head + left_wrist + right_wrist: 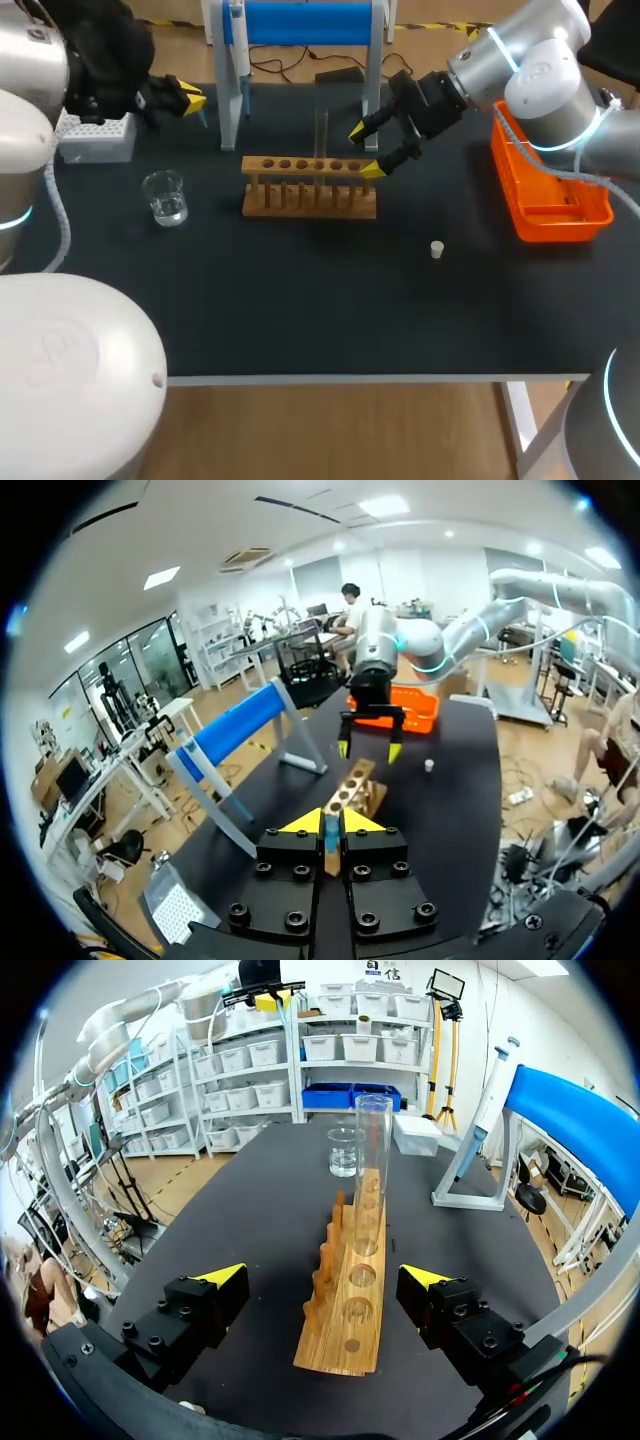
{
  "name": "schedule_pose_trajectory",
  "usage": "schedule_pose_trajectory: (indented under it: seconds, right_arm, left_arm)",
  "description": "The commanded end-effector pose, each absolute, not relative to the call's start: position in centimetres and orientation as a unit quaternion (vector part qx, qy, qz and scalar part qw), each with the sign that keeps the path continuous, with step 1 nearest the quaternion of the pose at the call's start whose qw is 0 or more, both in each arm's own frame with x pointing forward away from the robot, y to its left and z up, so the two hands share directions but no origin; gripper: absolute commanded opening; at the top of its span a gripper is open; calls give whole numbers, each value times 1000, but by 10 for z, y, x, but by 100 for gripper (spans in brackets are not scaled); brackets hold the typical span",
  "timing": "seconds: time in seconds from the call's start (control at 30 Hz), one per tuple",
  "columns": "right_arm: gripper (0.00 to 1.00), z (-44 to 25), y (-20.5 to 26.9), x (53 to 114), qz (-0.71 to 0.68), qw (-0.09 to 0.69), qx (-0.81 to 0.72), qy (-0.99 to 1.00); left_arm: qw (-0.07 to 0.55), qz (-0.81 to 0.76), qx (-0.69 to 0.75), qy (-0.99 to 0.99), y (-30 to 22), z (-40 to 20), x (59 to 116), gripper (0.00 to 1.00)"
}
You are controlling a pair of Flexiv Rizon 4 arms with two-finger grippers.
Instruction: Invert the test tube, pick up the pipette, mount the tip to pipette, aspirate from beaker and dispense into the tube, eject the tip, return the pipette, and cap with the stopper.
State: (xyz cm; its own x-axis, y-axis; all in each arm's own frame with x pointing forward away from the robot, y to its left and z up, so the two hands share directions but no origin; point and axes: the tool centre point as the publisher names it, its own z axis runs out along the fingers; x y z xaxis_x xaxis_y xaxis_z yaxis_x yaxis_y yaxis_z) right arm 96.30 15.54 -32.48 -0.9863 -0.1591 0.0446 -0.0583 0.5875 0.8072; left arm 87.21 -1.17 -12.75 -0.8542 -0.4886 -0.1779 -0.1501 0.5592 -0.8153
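A clear test tube [321,133] stands upright, mouth up, in a hole of the wooden rack [310,187] at mid-table. My right gripper [364,150] hangs open at the rack's right end, its fingers apart on either side of the rack [345,1310], with the tube [371,1170] ahead of it and untouched. My left gripper [190,100] sits at the back left, shut on a small blue piece [330,828], seemingly a pipette tip. The pipette [237,30] hangs on the blue-topped stand [305,22]. A glass beaker [165,197] of liquid stands left of the rack. The white stopper [437,249] lies front right.
A white tip box [95,138] sits at the far left, under my left arm. An orange basket [550,195] stands at the right edge beneath my right arm. The stand's legs rise just behind the rack.
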Motion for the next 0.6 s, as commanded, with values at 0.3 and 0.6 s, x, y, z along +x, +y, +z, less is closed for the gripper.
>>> schedule_pose_trajectory:
  seconds: [0.3,0.6]
  right_arm:
    - [100,-324,154,963,-449,57,61,-890]
    - [100,-324,154,963,-449,57,61,-890]
  left_arm:
    - [193,-431,-184,862,-1,-118,864,0]
    - [188,-432,-174,865,-6,-115,864,0]
